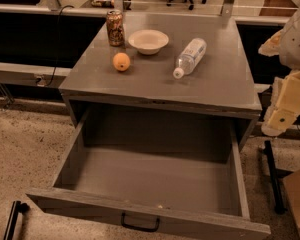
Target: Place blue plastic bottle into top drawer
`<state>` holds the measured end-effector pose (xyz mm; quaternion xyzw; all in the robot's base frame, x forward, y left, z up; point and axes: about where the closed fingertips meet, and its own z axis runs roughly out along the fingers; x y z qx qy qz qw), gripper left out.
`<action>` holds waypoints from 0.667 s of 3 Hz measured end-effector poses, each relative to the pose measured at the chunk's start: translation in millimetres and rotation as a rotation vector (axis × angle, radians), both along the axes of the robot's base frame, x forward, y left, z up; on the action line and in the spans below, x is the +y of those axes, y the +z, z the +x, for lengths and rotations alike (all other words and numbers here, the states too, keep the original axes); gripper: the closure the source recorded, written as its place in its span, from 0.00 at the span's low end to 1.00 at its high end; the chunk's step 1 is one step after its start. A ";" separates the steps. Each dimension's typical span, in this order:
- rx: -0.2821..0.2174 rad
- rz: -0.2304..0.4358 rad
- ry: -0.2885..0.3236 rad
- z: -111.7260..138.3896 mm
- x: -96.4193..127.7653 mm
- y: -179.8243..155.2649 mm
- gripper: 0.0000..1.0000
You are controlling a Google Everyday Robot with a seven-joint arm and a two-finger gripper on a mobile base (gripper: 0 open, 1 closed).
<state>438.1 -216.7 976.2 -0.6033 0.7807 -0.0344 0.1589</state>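
The blue plastic bottle (190,56) lies on its side on the grey cabinet top (215,84), right of centre, with its white cap pointing toward the front edge. The top drawer (150,179) is pulled wide open below it. The drawer's inside looks empty, and its black handle (140,223) is centred on the front panel. My gripper (280,116) hangs at the far right of the view, beside the cabinet's right edge and off the top. It is well to the right of the bottle and holds nothing that I can see.
A brown drink can (115,28), a white bowl (148,41) and an orange (121,61) stand on the cabinet top left of the bottle. A black stand (273,176) is on the floor at the right, and a railing runs behind the cabinet.
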 end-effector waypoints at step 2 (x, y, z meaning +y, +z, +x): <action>-0.028 -0.027 0.031 6.2 1.7 1.2 0.00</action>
